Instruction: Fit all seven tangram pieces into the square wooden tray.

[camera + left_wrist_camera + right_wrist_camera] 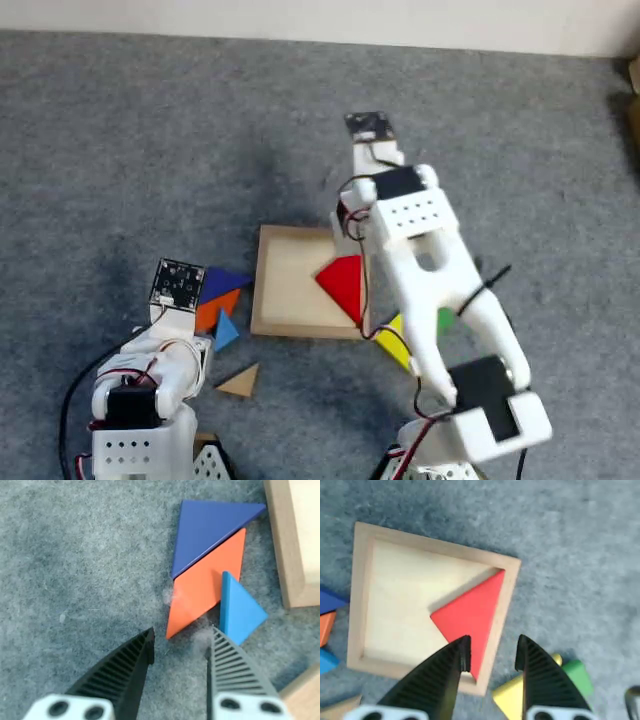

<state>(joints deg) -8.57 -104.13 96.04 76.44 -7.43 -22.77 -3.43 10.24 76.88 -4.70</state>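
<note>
Red triangle (472, 615) lay inside the wooden tray (405, 597), against one wall. Right gripper (493, 642) hung over it, jaws parted a little, empty. Left gripper (181, 635) sat over the carpet (75, 555), jaws moderately apart, gripping nothing, near the orange piece (205, 592), which touched the dark blue triangle (210, 527) and light blue triangle (240, 610) just outside the tray.

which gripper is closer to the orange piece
Left. The left gripper is open by the tip of the orange parallelogram; the right gripper is over the red triangle at the far side of the wooden tray.
</note>
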